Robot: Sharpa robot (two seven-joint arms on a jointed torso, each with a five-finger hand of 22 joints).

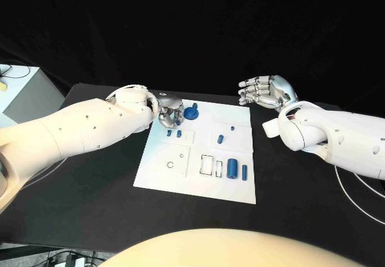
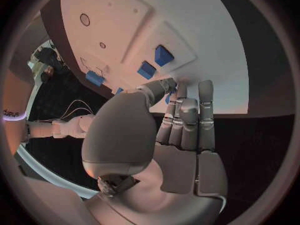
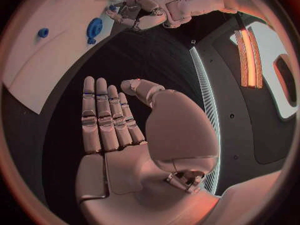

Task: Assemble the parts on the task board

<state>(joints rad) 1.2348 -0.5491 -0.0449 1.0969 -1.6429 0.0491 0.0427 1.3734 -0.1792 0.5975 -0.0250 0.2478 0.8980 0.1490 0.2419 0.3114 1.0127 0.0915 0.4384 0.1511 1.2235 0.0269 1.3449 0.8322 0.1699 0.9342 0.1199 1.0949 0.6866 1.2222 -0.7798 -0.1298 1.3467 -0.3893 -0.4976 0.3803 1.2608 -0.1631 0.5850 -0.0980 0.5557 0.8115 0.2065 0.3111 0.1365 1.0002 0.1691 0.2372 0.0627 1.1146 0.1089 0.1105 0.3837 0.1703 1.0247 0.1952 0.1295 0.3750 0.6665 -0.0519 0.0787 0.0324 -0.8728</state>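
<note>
The white task board (image 1: 201,181) lies in the middle of the black table. At its far left corner stands a round blue part (image 1: 191,113), which is also in the right wrist view (image 3: 94,29). My left hand (image 1: 168,115) hangs right beside that part, fingers pointing down at the board. In the left wrist view its thumb (image 2: 156,91) crosses towards the fingers (image 2: 187,120) with a sliver of blue between them; whether it grips the part is unclear. Beyond the board's far right corner my right hand (image 1: 268,92) is raised off the board. Its fingers (image 3: 103,120) are straight and hold nothing.
Two small blue parts (image 1: 173,133) lie just in front of my left hand. Two more (image 1: 222,137) sit mid-board. A blue cylinder (image 1: 232,167) and a thin blue pin (image 1: 243,171) lie near the right edge, beside two rectangular outlines.
</note>
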